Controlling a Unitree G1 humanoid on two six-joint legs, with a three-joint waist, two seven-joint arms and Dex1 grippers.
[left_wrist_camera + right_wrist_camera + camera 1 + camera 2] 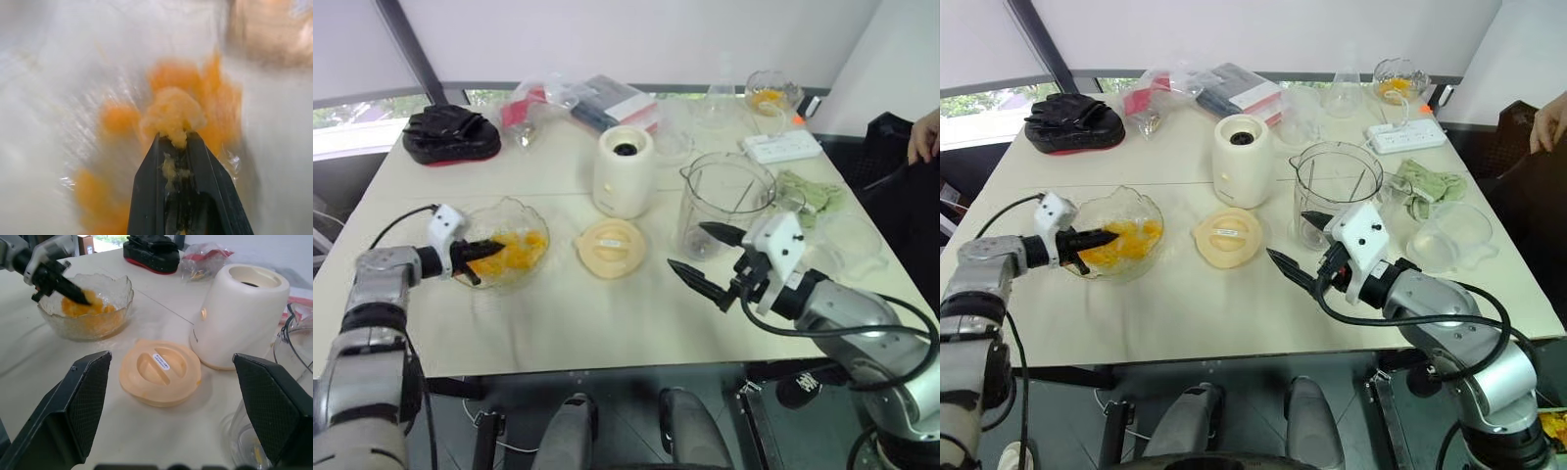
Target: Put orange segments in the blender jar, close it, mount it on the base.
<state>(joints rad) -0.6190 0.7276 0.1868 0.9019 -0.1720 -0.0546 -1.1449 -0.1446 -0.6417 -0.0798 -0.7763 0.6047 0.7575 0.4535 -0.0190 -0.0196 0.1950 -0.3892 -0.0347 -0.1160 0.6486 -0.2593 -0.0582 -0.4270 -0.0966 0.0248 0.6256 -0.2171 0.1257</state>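
A test room or lab staged as a kitchen corner, not a real kitchen. A plain cream surface is standing by a window with a dark slanted frame and bare white walls. Kitchen props are lying about: blender base, clear jar, cream lid, glass bowl holding orange segments. Lab clutter is sharing the space: a white power strip, plastic bags, a black pouch, spare glassware. A person's hand is showing at the far right edge, beside dark equipment.
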